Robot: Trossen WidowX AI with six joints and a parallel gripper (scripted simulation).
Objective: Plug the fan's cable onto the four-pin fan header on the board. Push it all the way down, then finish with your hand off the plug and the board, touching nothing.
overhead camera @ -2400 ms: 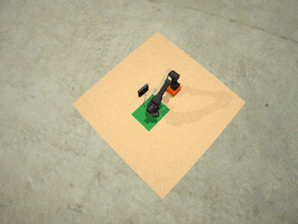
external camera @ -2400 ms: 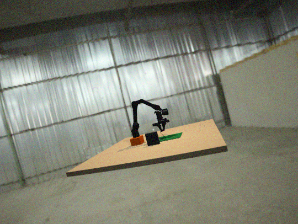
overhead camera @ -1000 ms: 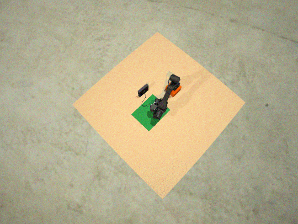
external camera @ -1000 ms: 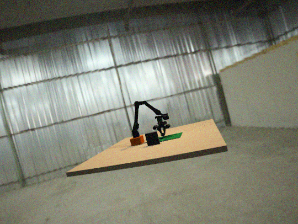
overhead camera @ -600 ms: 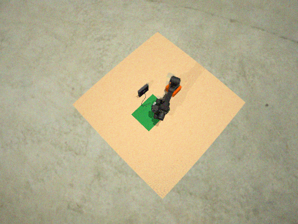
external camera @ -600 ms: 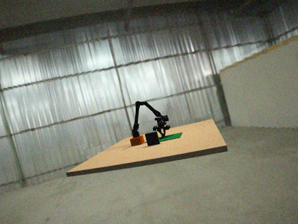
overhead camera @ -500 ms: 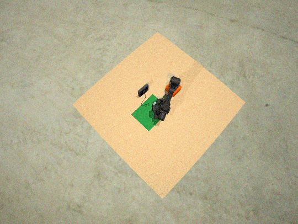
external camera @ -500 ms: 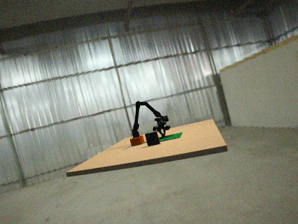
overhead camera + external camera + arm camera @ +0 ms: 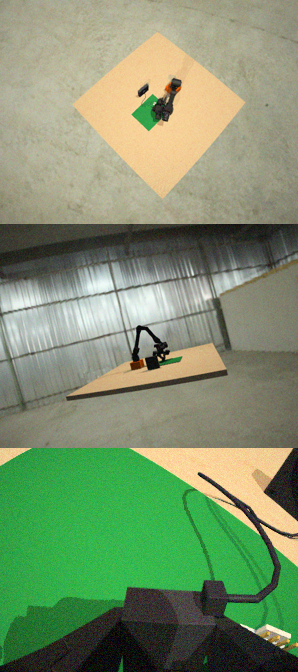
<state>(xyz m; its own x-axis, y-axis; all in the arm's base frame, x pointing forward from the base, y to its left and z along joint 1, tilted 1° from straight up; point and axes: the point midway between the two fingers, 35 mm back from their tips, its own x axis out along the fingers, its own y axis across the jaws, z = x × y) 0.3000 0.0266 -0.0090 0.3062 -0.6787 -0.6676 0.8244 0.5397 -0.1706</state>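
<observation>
My gripper (image 9: 165,620) (image 9: 159,112) (image 9: 163,357) is shut on the fan cable's dark plug (image 9: 166,624) and holds it just above the green board (image 9: 80,531) (image 9: 143,116) (image 9: 172,360). The thin black cable (image 9: 266,554) runs from the plug's back, curving up and right toward the black fan (image 9: 143,90) (image 9: 152,362) (image 9: 286,480), which stands off the board's edge. The white four-pin fan header (image 9: 269,633) (image 9: 154,103) sits on the board just right of the plug, partly hidden by my right finger.
The board lies on a square tan table top (image 9: 193,124) (image 9: 193,367). The arm's orange base (image 9: 173,88) (image 9: 137,364) stands beside the board. A grey wall (image 9: 262,315) rises at the right in the exterior view.
</observation>
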